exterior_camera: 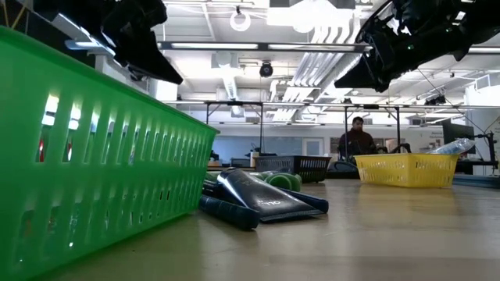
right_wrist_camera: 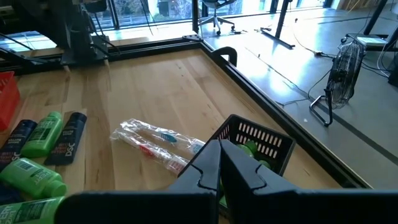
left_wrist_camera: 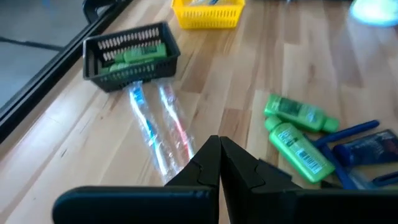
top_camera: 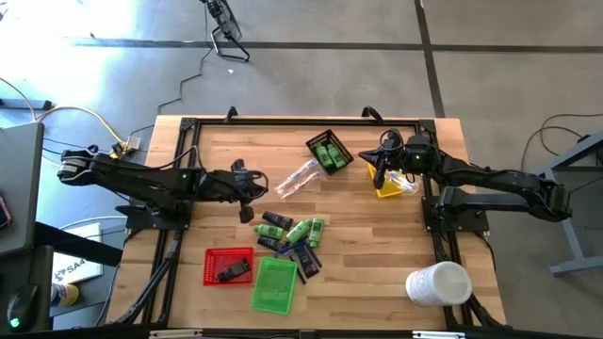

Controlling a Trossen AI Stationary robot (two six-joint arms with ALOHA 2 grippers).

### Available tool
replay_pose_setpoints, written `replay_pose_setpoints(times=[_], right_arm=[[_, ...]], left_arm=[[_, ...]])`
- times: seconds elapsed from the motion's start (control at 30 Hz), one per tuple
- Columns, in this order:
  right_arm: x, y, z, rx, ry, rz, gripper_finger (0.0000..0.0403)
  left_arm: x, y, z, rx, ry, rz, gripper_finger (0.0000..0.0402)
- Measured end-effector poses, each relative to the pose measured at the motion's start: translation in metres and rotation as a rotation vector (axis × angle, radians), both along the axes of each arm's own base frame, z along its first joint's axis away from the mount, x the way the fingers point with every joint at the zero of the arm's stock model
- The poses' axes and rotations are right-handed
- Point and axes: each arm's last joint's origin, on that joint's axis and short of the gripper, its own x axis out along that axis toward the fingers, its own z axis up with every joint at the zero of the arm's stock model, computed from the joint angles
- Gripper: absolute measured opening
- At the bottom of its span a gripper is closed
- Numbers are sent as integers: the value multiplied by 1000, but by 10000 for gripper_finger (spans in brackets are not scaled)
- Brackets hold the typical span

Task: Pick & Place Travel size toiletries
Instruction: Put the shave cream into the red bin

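Tabletop: four trays (top_camera: 329, 151), two wrapped sticks (top_camera: 297, 178)

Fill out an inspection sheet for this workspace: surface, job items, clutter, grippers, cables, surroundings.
Surface: wooden table, dark frame at its edges.
Job's things: green bottles and dark packets lie loose mid-table; clear-wrapped sticks lie beside the black tray, which holds green bottles; dark pieces sit in the red tray.
Clutter: green tray, yellow tray, white cylinder.
Grippers: left gripper shut, empty, near the sticks; right gripper shut, empty, by the yellow tray.
Cables: cables on the floor at the left.
Surroundings: a person far behind the table.
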Motion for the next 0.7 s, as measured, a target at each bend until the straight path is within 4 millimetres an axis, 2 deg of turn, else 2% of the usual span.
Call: replay_pose_setpoints(times=[0.43, 0.7], right_arm=[[0, 0, 0, 0, -1, 0, 2], [0, 0, 0, 0, 0, 0, 2]], left_arm=[[23, -1, 5, 40, 287, -1, 1], [25, -2, 9, 48, 320, -8, 1]])
